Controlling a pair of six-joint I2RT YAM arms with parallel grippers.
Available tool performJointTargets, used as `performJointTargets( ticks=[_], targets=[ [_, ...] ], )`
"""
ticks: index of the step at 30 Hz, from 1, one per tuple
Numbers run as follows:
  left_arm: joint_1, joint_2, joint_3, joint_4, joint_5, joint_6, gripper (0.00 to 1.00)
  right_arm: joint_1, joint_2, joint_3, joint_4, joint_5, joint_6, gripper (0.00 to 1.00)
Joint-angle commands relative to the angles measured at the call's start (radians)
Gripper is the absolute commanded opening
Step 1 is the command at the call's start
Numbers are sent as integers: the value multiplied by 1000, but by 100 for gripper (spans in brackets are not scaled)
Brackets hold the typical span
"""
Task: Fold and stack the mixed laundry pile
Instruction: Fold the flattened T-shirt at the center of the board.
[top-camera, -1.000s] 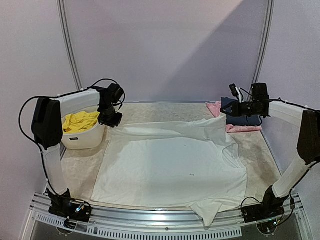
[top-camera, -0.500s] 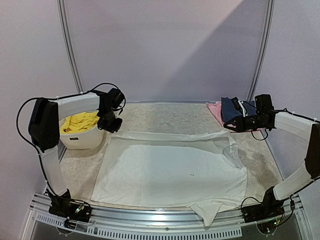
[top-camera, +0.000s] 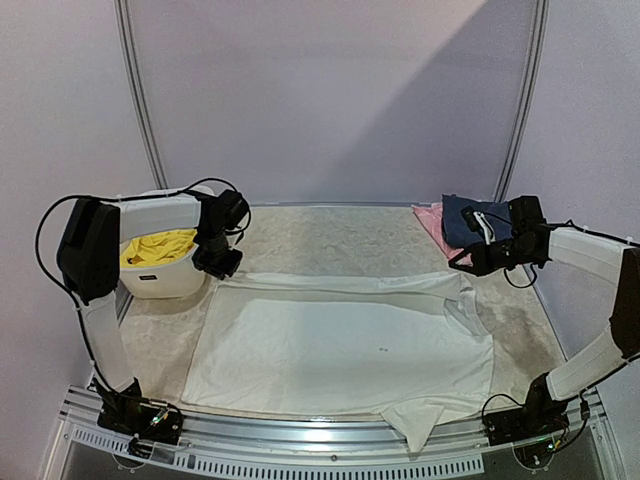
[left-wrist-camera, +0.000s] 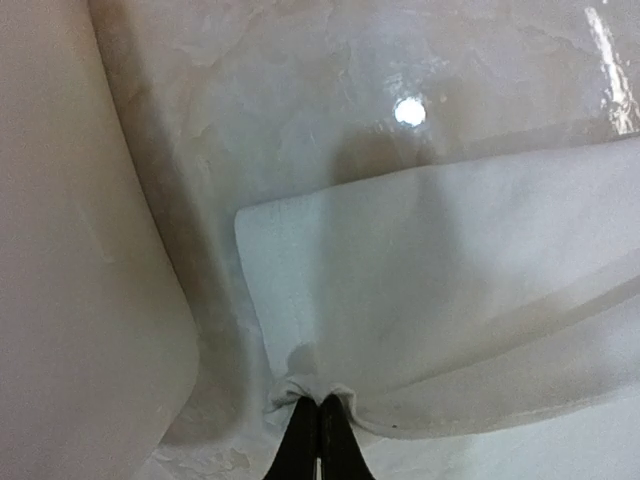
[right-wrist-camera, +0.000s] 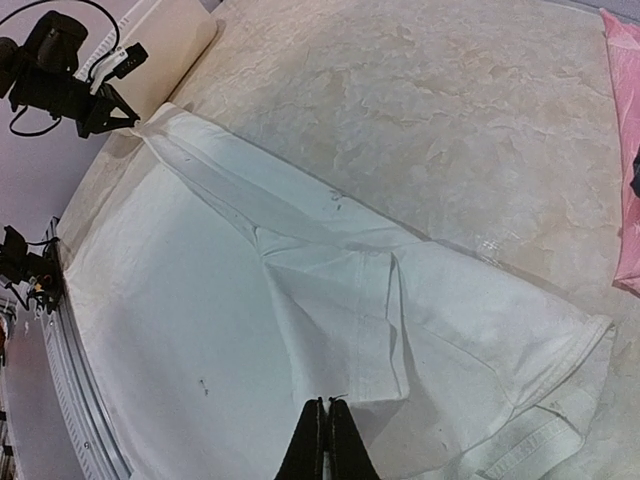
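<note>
My left claw (left-wrist-camera: 320, 432) is pressed together, pinching a puckered corner of the white T-shirt (left-wrist-camera: 450, 280); my right claw (right-wrist-camera: 327, 425) is also pressed together, its tips right at a folded edge of that shirt, though I cannot tell whether cloth is caught between them. The T-shirt (top-camera: 340, 345) lies spread on the worktop (top-camera: 330, 235), its far strip folded over towards me, one sleeve hanging over the near edge. Just beside the shirt's far left corner stands a white basket (top-camera: 165, 280) with yellow shorts (top-camera: 160, 247) bunched inside; beyond the shirt's far right corner lie a pink cloth (top-camera: 430, 218) and a navy garment (top-camera: 462, 215) on top of it. Only the overhead view shows the shorts; my left wrist view gives just the basket's pale wall (left-wrist-camera: 80, 250) next to the shirt corner; my right wrist view shows the shirt's collar and sleeve folds close up, the pink cloth's edge (right-wrist-camera: 625, 150), and my left claw (right-wrist-camera: 95, 105) at the shirt's other corner.
</note>
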Motion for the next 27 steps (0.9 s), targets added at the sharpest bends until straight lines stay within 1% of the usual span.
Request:
performJointTargets(
  ticks=[1,13,22,27],
  targets=[
    [-9,-37,-40,-27,3,-3,0,-2,14,-20,-37,19,-36,0],
    [-17,-34,-65,-28,48,4,0,-2,55,-7,-116,14,-91,0],
    [-23,-29,-84,-32,49,4,0,-2,53,-8,-150,21,-124,0],
    [-23,-28,-91,-37,22,10,0,-3,56,-5,-150,15,-126,0]
  ],
)
